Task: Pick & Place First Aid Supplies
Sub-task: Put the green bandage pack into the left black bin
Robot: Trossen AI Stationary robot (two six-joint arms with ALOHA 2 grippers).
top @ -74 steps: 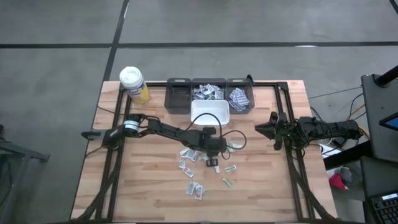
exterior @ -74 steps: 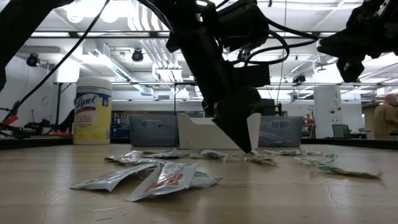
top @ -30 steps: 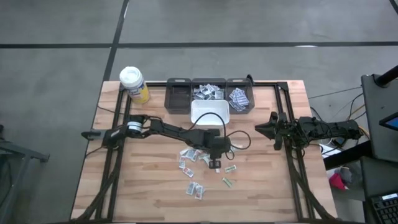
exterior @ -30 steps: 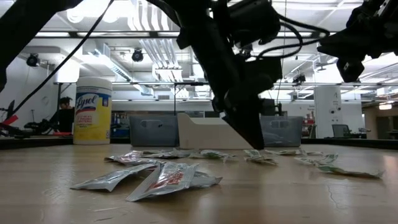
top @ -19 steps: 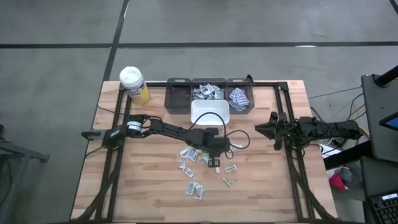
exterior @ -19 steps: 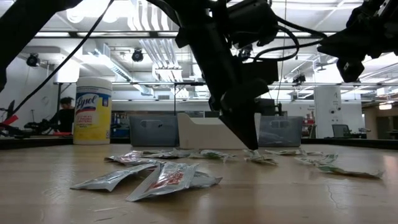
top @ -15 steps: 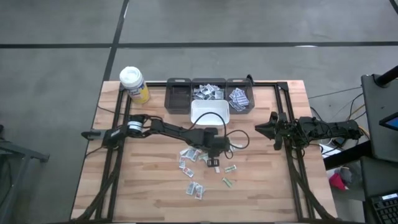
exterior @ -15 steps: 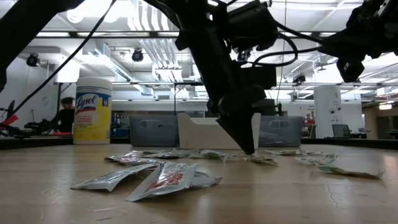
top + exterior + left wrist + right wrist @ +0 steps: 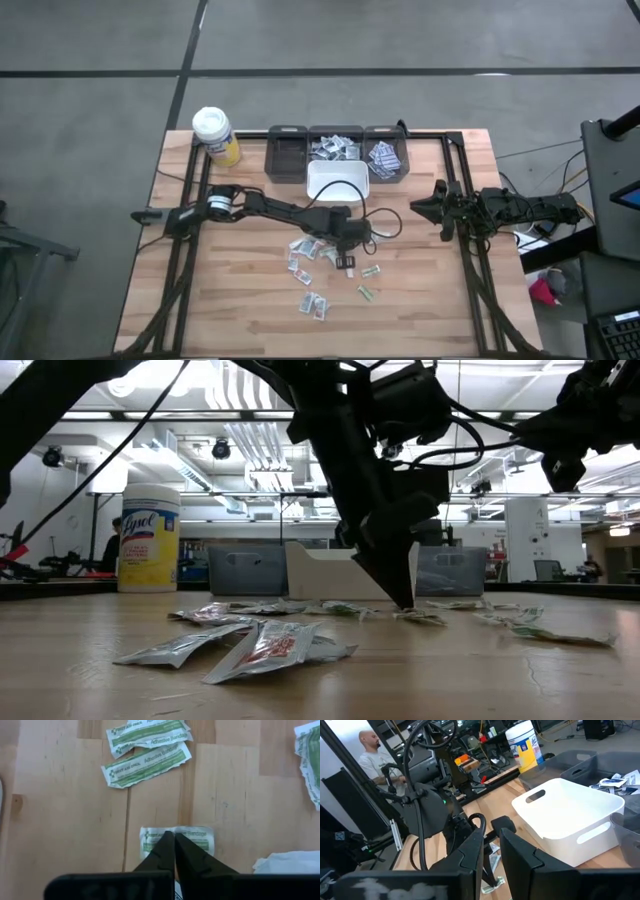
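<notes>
Left end effector (image 9: 174, 836), fingers pressed together, tips on a green-printed packet (image 9: 177, 840), seemingly pinching its edge.

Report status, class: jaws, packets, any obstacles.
Left gripper shut on green-print packet, mid-table. Right gripper parked at right edge, holding nothing. Nothing blocking white bin.

The left pincer (image 9: 346, 264) is lowered at mid-bench, fingers pressed together, tips pointed down. The right pincer (image 9: 420, 209) is held raised at the right edge.
</notes>
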